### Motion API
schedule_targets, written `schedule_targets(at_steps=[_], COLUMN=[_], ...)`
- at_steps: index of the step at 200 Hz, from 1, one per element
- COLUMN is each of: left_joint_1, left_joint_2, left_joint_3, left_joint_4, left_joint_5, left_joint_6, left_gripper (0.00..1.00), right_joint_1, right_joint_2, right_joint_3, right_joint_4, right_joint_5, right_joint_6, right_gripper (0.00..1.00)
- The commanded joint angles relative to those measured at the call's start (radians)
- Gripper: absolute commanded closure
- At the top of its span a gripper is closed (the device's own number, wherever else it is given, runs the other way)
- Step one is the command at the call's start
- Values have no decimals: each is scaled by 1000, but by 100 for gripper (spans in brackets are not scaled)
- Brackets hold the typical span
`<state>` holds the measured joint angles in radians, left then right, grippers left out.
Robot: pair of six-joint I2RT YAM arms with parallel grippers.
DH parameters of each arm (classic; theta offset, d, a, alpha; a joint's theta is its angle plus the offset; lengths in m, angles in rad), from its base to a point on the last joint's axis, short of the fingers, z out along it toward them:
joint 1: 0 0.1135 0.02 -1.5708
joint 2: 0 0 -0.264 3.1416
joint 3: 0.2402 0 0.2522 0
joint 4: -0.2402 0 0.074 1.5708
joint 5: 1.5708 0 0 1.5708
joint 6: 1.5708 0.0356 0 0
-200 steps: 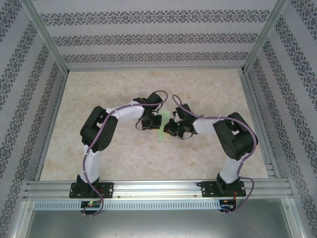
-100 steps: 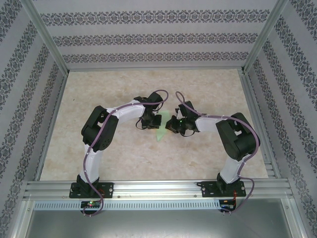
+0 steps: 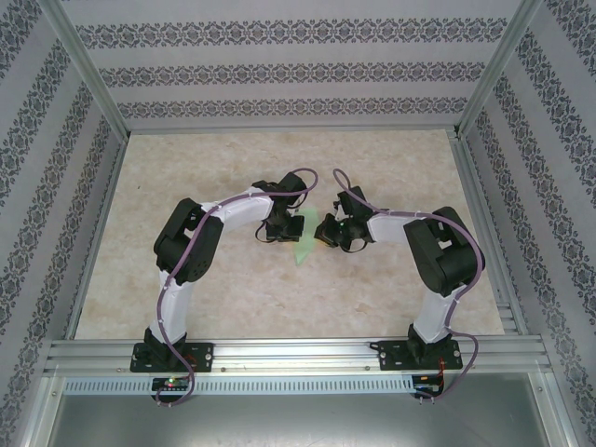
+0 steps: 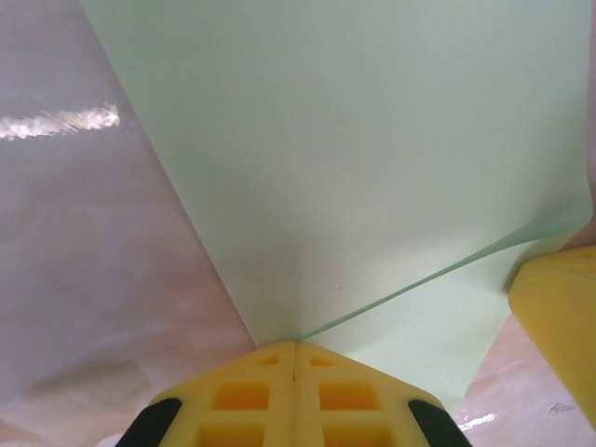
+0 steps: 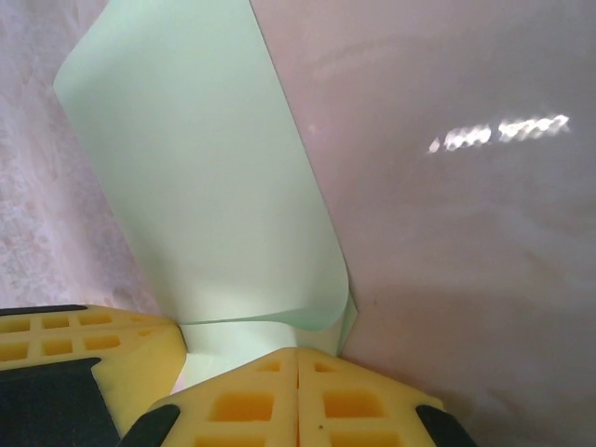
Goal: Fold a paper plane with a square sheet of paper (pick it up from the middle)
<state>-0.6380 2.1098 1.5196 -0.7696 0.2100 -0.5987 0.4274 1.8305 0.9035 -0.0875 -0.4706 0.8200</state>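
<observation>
Both tools clamped on one green paper [image 3: 302,250] at the middle of the counter [image 3: 233,168].

From above, the left tool [image 3: 294,226] and the right tool [image 3: 326,231] faced each other, close together, with the paper between and just below them. It was a narrow pale green shape whose point reached toward the near edge. In the left wrist view the yellow fingers [image 4: 242,400] were pressed together on an edge of the paper. The paper spread away from them as a broad flat panel, a second layer lifting off along a crease. Another yellow finger showed at the right edge, just beside the paper. In the right wrist view that tool's fingers were likewise shut, pinching a curled fold of the paper. The rest rose as a long panel over the pinkish counter.
</observation>
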Motion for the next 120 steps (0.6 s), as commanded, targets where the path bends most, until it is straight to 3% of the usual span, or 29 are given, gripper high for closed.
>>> schedule_targets(at_steps=[1, 76, 120], left_joint_1=[4, 4, 4], left_joint_2=[80, 84, 87], left_joint_3=[-27, -31, -32], left_joint_4=[-106, -103, -99], left_joint_5=[-124, -121, -122], left_joint_6=[25, 23, 19], left_gripper=[100, 100, 100], right_joint_1=[-14, -51, -71], right_joint_2=[-20, 76, 14], right_joint_3=[48, 83, 136], right_joint_4=[-23, -97, -122], right_joint_5=[50, 132, 175], right_joint_6=[-3, 10, 2], right_gripper=[93, 94, 94])
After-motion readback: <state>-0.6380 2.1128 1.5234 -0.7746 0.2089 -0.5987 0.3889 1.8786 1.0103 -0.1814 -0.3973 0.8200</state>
